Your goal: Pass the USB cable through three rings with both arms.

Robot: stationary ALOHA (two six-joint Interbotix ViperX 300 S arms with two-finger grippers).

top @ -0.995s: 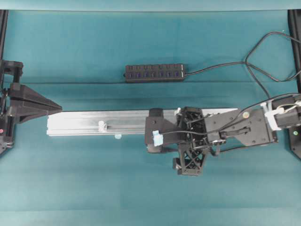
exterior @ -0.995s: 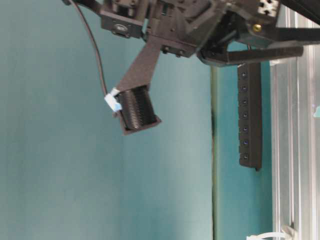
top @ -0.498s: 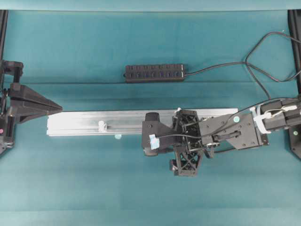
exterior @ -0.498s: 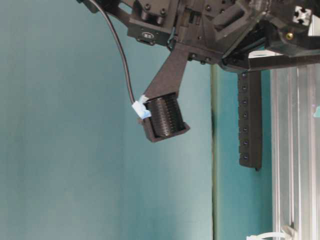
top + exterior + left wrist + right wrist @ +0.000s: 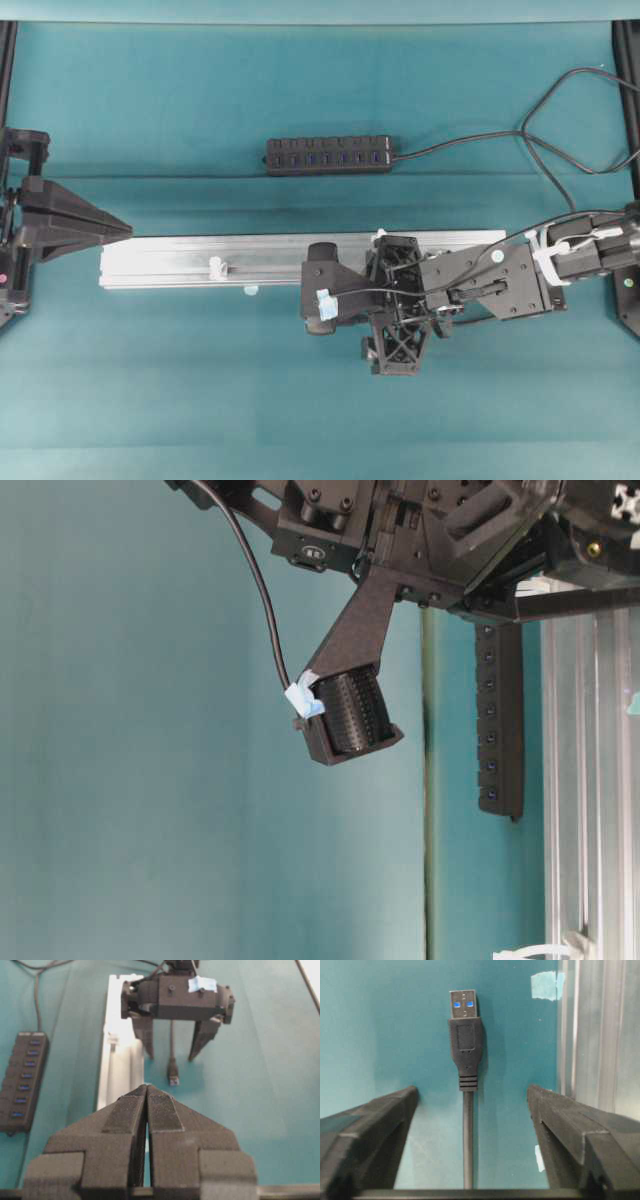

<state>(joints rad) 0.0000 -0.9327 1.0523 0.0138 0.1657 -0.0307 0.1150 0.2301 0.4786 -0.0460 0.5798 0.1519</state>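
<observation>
The USB cable [image 5: 467,1110] is seen lying on the teal table [image 5: 200,380], plug end free, just beside the silver rail [image 5: 200,260]. The right tool [image 5: 172,1052] is held over it w/ fingers [image 5: 370,1125] apart, one either side of the cable below the plug, not touching. The left tool [image 5: 146,1110] is seen pressed together, nothing in it, near the rail's left end. One ring [image 5: 214,267] is visible on the rail. A black hub [image 5: 328,155] lies well apart.
</observation>
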